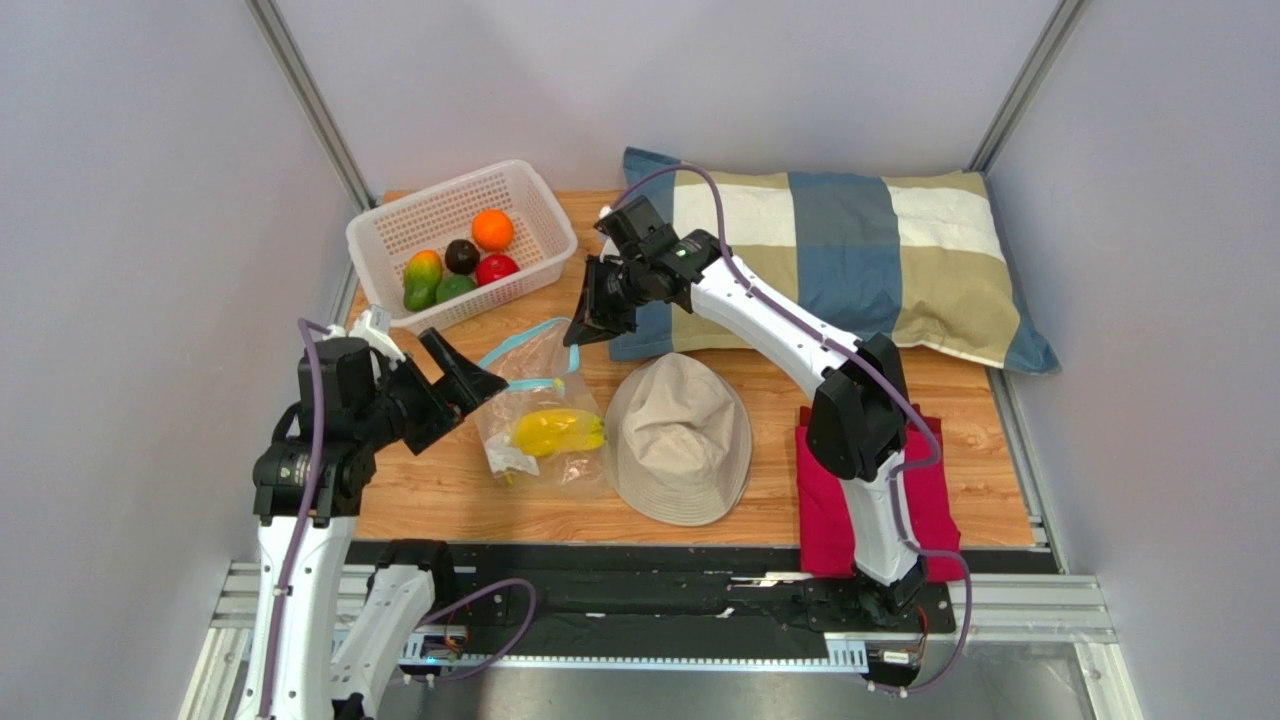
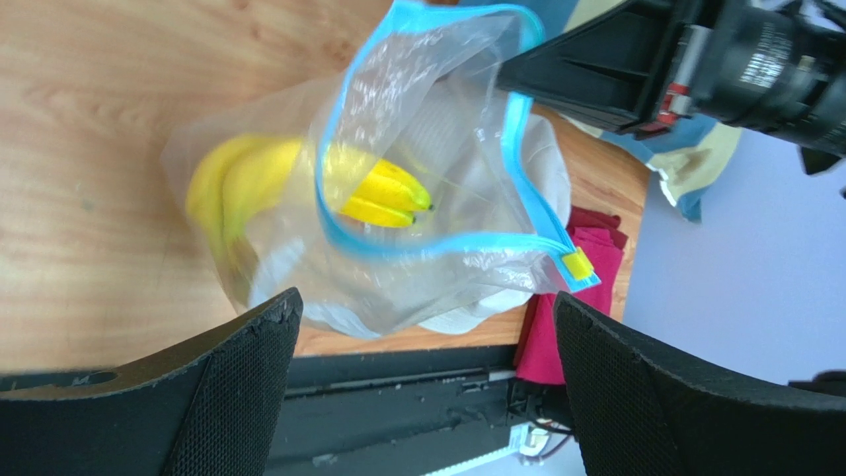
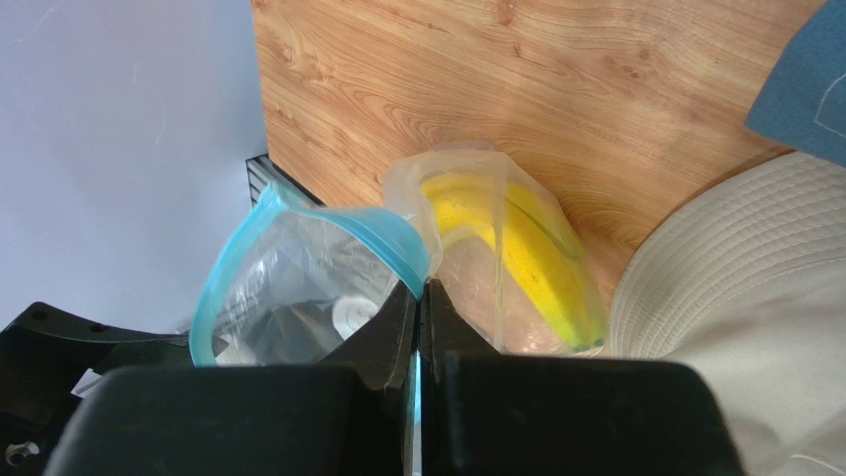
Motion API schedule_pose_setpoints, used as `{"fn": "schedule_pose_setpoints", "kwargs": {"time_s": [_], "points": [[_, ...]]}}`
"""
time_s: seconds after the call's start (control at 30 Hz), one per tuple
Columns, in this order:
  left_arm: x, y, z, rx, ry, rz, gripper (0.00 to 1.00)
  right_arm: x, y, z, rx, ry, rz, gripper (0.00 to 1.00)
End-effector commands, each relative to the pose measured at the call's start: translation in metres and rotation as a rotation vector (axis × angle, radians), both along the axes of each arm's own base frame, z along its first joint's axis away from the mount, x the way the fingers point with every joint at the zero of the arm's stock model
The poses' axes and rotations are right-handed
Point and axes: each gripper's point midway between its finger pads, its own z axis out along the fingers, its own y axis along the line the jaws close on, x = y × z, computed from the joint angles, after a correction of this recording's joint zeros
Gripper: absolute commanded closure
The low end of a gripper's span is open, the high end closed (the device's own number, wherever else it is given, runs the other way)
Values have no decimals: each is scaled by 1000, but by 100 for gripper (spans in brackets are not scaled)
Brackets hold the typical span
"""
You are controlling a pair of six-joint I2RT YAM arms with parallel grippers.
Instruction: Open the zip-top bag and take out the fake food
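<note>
The zip-top bag (image 1: 529,393) lies on the table with its blue zip mouth open and lifted. Yellow bananas (image 1: 558,432) lie inside it. My right gripper (image 1: 580,330) is shut on the far side of the blue zip strip (image 3: 401,260) and holds it up. My left gripper (image 1: 455,393) is open and empty, just left of the bag mouth. In the left wrist view the open bag (image 2: 437,129) and bananas (image 2: 389,194) lie beyond the fingers (image 2: 238,382). An orange (image 1: 492,228), mango (image 1: 422,278), red apple (image 1: 496,269) and dark piece (image 1: 461,255) sit in the basket.
A white mesh basket (image 1: 526,192) stands at the back left. A beige hat (image 1: 679,435) lies right of the bag. A checked pillow (image 1: 857,248) lies at the back right. A red cloth (image 1: 932,510) lies under the right arm near the front edge.
</note>
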Motion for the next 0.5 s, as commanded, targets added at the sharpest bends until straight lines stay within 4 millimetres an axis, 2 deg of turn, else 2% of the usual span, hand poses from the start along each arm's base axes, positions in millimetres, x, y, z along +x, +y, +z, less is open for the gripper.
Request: {"fn": "schedule_pose_setpoints", "kwargs": {"time_s": [0.0, 0.23, 0.4, 0.47], "points": [[-14, 19, -6, 25, 153, 157, 1, -3, 8, 47, 75, -110, -8, 100], [-1, 13, -31, -48, 278, 216, 4, -11, 9, 51, 49, -161, 24, 100], [13, 21, -15, -35, 251, 271, 9, -19, 9, 49, 29, -182, 58, 100], [15, 21, -16, -42, 262, 281, 12, -21, 12, 51, 26, -194, 68, 100]]}}
